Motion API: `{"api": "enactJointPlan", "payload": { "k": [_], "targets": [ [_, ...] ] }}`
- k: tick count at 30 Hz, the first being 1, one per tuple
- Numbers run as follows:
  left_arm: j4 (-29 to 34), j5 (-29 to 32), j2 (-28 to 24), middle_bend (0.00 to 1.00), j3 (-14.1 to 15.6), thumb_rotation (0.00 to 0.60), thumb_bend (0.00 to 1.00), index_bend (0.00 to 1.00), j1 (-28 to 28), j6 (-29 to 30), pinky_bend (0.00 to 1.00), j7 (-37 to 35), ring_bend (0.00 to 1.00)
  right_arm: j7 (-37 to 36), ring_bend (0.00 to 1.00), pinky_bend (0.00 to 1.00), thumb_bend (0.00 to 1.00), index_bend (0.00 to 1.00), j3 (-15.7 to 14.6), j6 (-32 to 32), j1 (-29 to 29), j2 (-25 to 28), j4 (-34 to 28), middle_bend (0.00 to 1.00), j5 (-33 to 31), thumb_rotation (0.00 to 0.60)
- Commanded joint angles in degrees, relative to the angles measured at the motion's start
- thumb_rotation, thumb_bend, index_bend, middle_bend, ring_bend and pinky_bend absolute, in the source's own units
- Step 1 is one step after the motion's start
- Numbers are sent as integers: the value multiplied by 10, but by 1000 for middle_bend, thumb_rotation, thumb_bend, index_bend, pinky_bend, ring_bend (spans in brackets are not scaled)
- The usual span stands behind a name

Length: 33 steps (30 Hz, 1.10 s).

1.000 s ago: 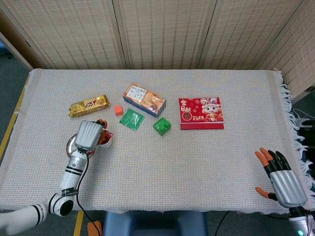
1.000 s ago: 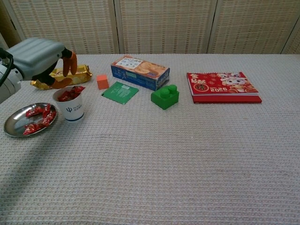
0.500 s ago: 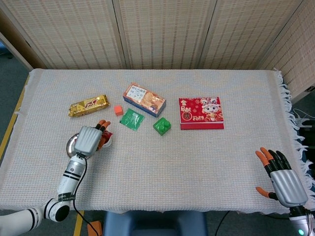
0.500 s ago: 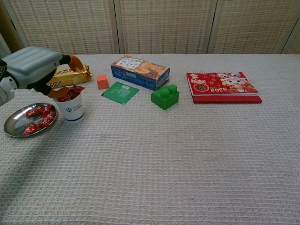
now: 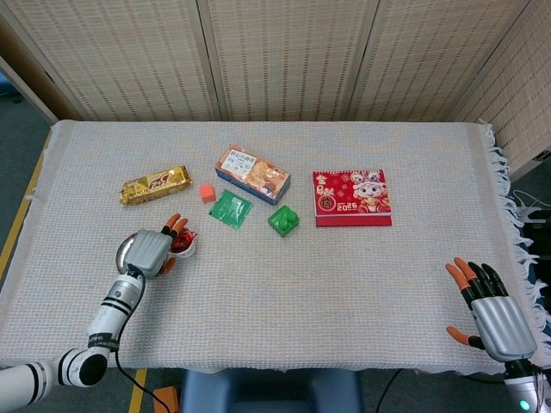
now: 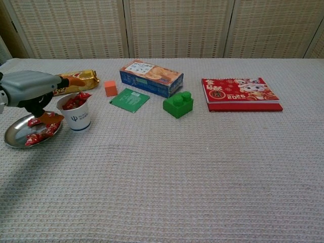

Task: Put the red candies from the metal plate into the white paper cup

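Judging from how things lie, the job looks partway done: the white paper cup (image 6: 76,114) at the left of the chest view already has red wrappers heaped up past its rim, while several red candies (image 6: 38,130) remain on the metal plate (image 6: 12,139) just beside it, toward the left edge. So some are moved and a handful are left, though I can't count them exactly with the hand in the way.

The left hand (image 6: 31,90) hangs low over the plate, its orange fingertips (image 6: 49,117) pointing sideways to the right, around the cup. In the head view the same hand (image 5: 151,250) covers most of the plate (image 5: 126,249), with the cup (image 5: 185,243) peeking out on its right side. It has no candy pinched and is only reaching; the fingers are partly curled and the tips stand apart.

The right hand (image 5: 492,311) sits in the lower right corner of the head view, well apart from everything, fingers spread and holding nothing.

The cup stands upright on the cloth. The plate holds only candies. My guess is that the hand grasps the cup next and moves it.
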<state>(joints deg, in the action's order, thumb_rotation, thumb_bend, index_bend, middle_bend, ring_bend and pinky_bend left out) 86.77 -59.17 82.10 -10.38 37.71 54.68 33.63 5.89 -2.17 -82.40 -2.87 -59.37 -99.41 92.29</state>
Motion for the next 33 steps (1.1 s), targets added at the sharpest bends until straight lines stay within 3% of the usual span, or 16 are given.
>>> {"api": "enactJointPlan", "payload": {
  "k": [1,9,17,33],
  "targets": [
    [-14,-1,10,22,4,600,375,34,5,3,1000,-4,683,0,0,2,32,0,0,0,0,0,0,0,-1,600],
    [-53,-30,40,210,6,600,376,124,5,30,1000,-44,684,2,0,2,32,0,1,2,-1,0,-1,0,-4,600],
    [-79,-45,55,317,10,600,374,166,8,28,1000,-79,685,2,0,2,32,0,2,3,-2,-1,-1,0,-6,600],
    [-83,-83,90,320,-1,600,370,188,9,63,1000,-137,685,-6,0,2,32,0,2,-2,0,3,0,0,-4,600]
  ]
}}
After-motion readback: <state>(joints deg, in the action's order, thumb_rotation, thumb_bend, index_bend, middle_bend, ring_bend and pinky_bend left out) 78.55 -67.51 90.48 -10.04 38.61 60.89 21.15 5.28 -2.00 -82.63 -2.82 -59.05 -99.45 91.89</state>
